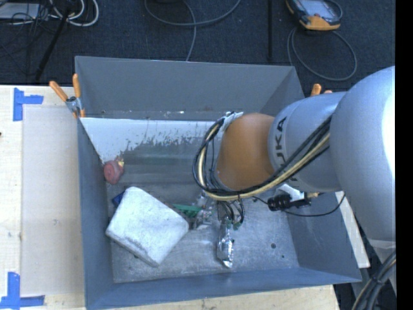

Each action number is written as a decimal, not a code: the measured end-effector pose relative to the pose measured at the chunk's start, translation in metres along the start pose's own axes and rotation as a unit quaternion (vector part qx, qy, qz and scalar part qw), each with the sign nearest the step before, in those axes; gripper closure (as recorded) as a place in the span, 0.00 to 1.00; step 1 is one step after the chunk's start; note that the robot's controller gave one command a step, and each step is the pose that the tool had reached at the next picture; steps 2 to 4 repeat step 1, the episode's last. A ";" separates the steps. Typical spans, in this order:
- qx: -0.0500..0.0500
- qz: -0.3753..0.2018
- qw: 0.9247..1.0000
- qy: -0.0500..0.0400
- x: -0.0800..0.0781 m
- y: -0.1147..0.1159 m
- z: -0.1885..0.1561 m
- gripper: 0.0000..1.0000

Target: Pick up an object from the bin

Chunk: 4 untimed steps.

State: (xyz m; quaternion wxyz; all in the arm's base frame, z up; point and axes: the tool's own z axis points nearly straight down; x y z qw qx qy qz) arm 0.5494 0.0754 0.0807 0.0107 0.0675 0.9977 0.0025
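My gripper (pixel 217 217) hangs below the arm's orange cover, low over the middle of the bin floor. A small green thing (pixel 186 208) lies just to its left, touching or nearly touching it. A crumpled silvery piece (pixel 224 250) lies on the floor directly in front of and below the gripper. A thick white folded cloth (pixel 146 225) rests at the front left, its right corner close to the green thing.
A small pinkish-red ball (pixel 113 170) sits against the left wall. A bit of blue (pixel 118 199) peeks out behind the white cloth's left edge. The arm and its cables cover the bin's right and back middle.
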 end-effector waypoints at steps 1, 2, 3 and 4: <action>0.002 -0.006 1.000 0.006 -0.007 -0.022 -0.123 1.00; 0.002 -0.006 1.000 0.006 -0.007 -0.022 -0.123 1.00; 0.002 -0.006 1.000 0.006 -0.007 -0.022 -0.123 1.00; 0.002 -0.006 1.000 0.006 -0.007 -0.022 -0.123 1.00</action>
